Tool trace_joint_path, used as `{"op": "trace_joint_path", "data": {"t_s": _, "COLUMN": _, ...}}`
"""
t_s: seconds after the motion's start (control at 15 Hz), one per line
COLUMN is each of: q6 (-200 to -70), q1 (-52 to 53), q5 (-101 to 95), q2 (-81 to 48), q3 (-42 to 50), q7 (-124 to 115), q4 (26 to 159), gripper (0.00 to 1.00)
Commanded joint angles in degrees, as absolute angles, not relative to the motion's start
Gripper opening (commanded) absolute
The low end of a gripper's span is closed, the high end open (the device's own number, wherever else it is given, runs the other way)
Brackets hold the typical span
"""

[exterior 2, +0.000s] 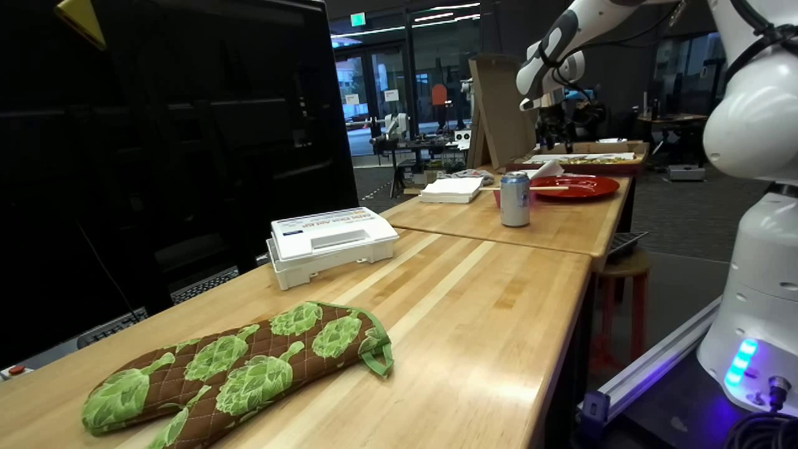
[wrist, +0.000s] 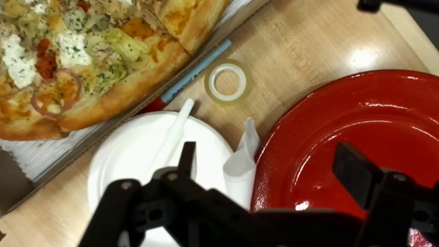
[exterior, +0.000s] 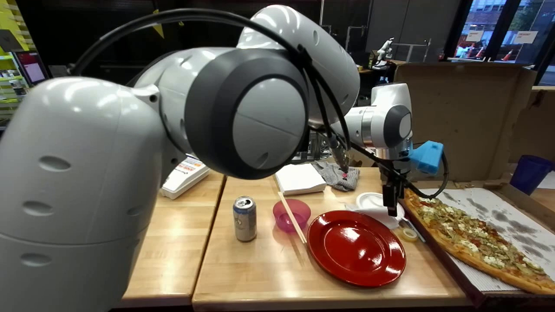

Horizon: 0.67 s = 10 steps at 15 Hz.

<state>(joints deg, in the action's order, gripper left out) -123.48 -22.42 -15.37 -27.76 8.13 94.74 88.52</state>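
Observation:
My gripper (wrist: pixel 265 151) is open and hangs with nothing between its fingers. In the wrist view one finger shows over a white plate (wrist: pixel 127 147) and the opposite one over a red plate (wrist: pixel 274 164). A rolled white paper (wrist: pixel 240 185) lies between the two plates, touching the red rim. On the white plate rests a white plastic utensil (wrist: pixel 174 135). Beyond it are a tape roll (wrist: pixel 228 100) and a blue marker (wrist: pixel 197 72) along the pizza box edge. Sliced pizza (exterior: pixel 472 234) fills part of the box. In an exterior view the gripper (exterior: pixel 392 203) is above the plates.
A can (exterior: pixel 245 225) stands near a pink bowl (exterior: pixel 282 221) with chopsticks (exterior: pixel 292 219) across it. Behind are a white stack (exterior: pixel 300 178) and grey cloth (exterior: pixel 344 182). The box lid (exterior: pixel 459 117) stands upright. A white case (exterior 2: pixel 330 249) and oven mitt (exterior 2: pixel 249 368) lie farther off.

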Motion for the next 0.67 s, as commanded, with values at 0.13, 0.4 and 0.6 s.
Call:
{"op": "trace_joint_path", "data": {"t_s": 0.13, "q6": -125.6, "q1": -20.6, "q5": -14.9, "q2": -27.1, "q3": 8.7, "q7": 93.3, "q4": 91.5, "gripper": 1.00}}
{"op": "trace_joint_path", "data": {"t_s": 0.4, "q6": -129.7, "q1": -20.1, "q5": -14.5, "q2": -27.8, "q3": 8.7, "q7": 89.1, "q4": 93.3, "gripper": 1.00}}
{"op": "trace_joint_path", "data": {"t_s": 0.6, "q6": -132.4, "q1": -19.9, "q5": -14.5, "q2": -28.4, "q3": 8.6, "q7": 86.6, "q4": 94.3, "gripper": 1.00}}
